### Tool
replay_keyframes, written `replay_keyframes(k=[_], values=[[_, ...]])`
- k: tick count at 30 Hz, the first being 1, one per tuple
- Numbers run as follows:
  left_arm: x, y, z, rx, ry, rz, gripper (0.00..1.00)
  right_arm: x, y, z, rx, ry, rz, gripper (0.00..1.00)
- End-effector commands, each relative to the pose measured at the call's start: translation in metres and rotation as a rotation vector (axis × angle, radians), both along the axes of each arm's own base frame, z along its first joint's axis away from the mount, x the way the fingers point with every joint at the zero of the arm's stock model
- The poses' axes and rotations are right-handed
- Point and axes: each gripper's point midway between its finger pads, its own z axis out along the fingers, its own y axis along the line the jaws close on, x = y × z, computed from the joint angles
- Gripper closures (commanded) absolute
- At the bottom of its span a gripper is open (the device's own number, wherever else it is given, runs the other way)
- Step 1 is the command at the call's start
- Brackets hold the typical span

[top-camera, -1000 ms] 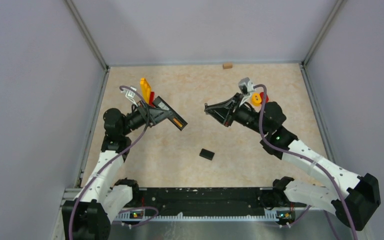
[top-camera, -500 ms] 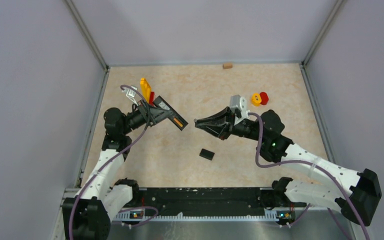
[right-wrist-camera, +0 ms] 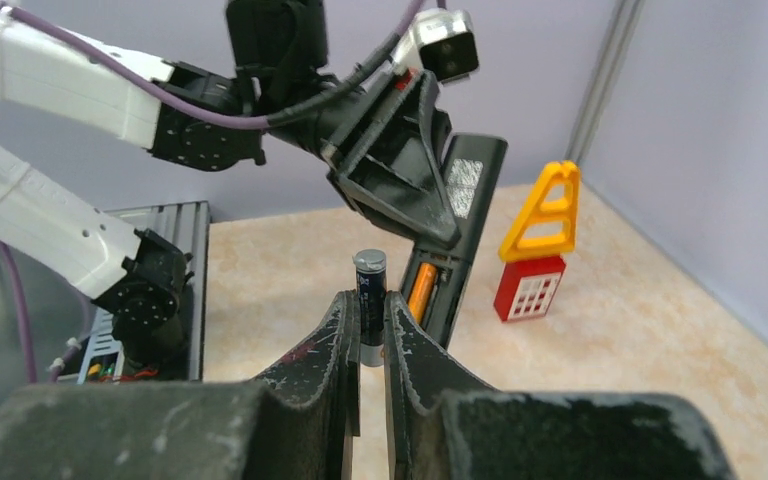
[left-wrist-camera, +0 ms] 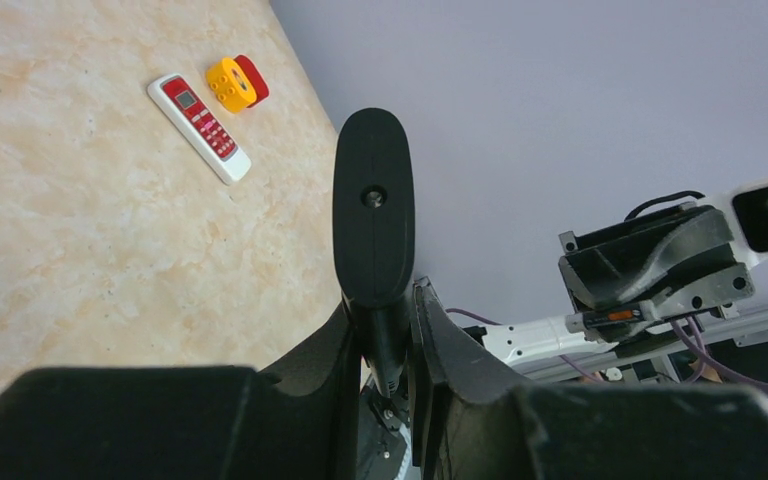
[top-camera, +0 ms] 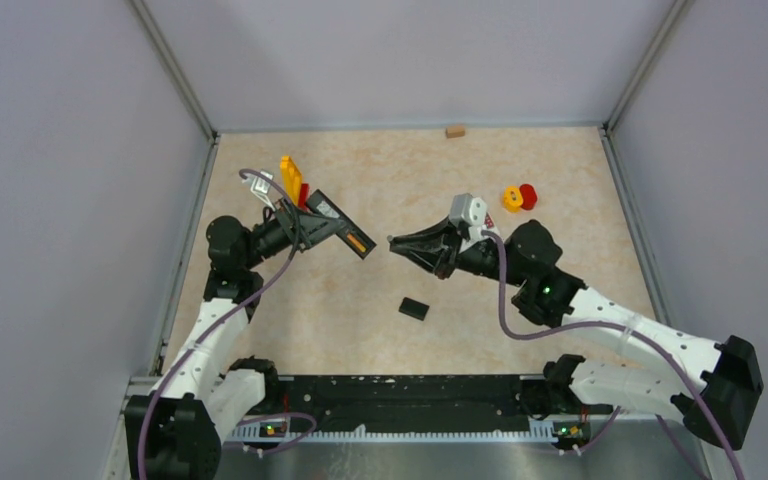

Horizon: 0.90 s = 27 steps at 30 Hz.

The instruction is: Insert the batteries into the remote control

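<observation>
Battery bay [right-wrist-camera: 443, 283] of the long black plastic remote control [right-wrist-camera: 472, 215] holds one slim orange cell [right-wrist-camera: 420, 288], and my left gripper [left-wrist-camera: 385, 335] is clamped tight around that remote's middle. My right gripper [right-wrist-camera: 368, 325] pinches a dark cylindrical battery [right-wrist-camera: 369, 290] with a metal cap, upright, just beside the bay. I count two batteries, two remotes including the white-and-red remote [left-wrist-camera: 200, 113] lying on the table, and one small black cover [top-camera: 414, 308].
</observation>
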Motion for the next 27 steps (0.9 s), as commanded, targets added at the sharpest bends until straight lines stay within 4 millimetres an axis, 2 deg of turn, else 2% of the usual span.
replay_keyframes(k=[1,3,5,9,16,23,27], values=[[-0.003,-0.002,0.013,-0.019,-0.051,-0.016,1.00,0.017,-0.001,0.022,0.016,0.186,-0.103,1.00],[-0.003,-0.002,0.015,-0.028,-0.042,-0.019,1.00,0.030,0.002,0.022,-0.040,0.343,-0.173,1.00],[-0.002,-0.002,0.017,-0.036,-0.029,-0.020,1.00,0.043,0.003,0.015,-0.129,0.474,-0.257,1.00],[0.002,-0.002,0.019,-0.049,0.006,-0.019,1.00,0.057,0.004,-0.008,-0.255,0.605,-0.354,1.00],[0.007,-0.004,0.002,-0.037,0.102,-0.025,1.00,0.056,0.006,-0.034,-0.387,0.628,-0.356,1.00],[0.009,-0.009,-0.025,-0.014,0.200,-0.061,1.00,0.055,0.020,-0.062,-0.518,0.625,-0.340,1.00],[0.010,-0.012,-0.030,-0.006,0.213,-0.081,1.00,0.061,0.029,-0.069,-0.585,0.593,-0.382,1.00]])
